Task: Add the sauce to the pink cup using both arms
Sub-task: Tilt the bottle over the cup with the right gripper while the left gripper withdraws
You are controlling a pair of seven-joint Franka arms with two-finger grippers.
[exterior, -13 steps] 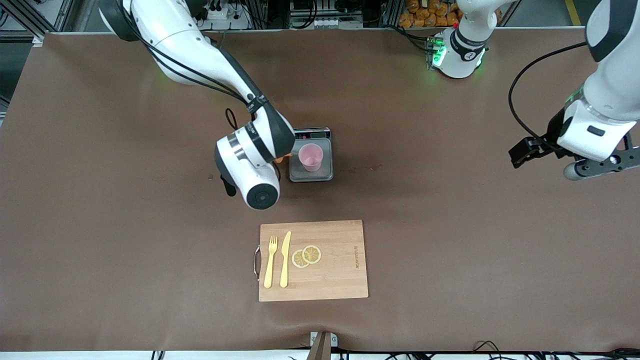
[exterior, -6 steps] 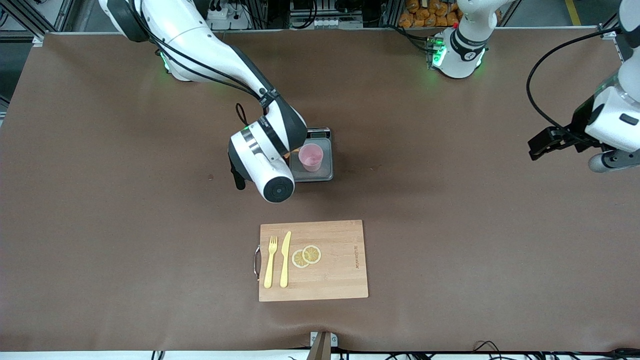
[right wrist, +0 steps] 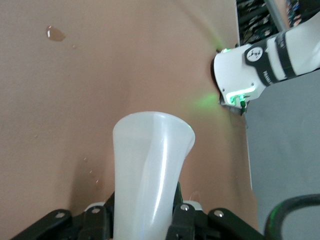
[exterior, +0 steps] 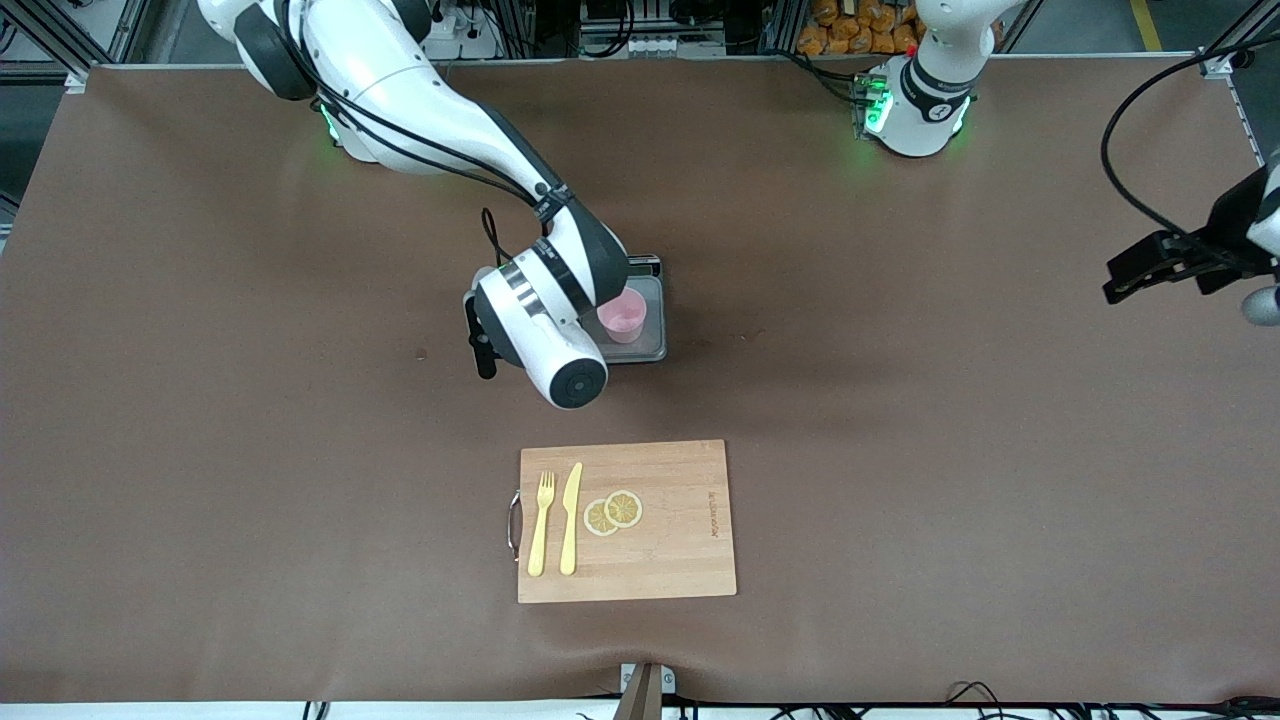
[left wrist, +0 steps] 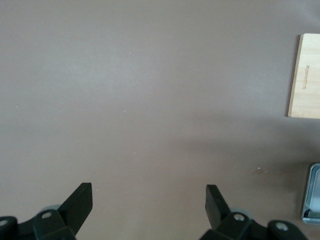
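Since a second ago the right gripper (right wrist: 142,220) has shifted over the grey scale (exterior: 645,345), closer to the small light-pink plastic cup (exterior: 623,316) standing on it, its jaws clamped on the translucent whitish squeeze bottle (right wrist: 150,170). The left gripper (left wrist: 147,202) has drawn back toward its end of the brown table (exterior: 900,450), jaws wide apart and empty.

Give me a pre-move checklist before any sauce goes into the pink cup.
1. Sauce bottle gripped in right claw: ok.
2. Pink cup upright on the scale: ok.
3. Nozzle lined up over the cup: cannot tell, the right arm's wrist hides it.
4. Left claw open, holding nothing, over bare table at the left arm's end: ok.
5. Cutting board nearer the camera, apart from the scale: ok.
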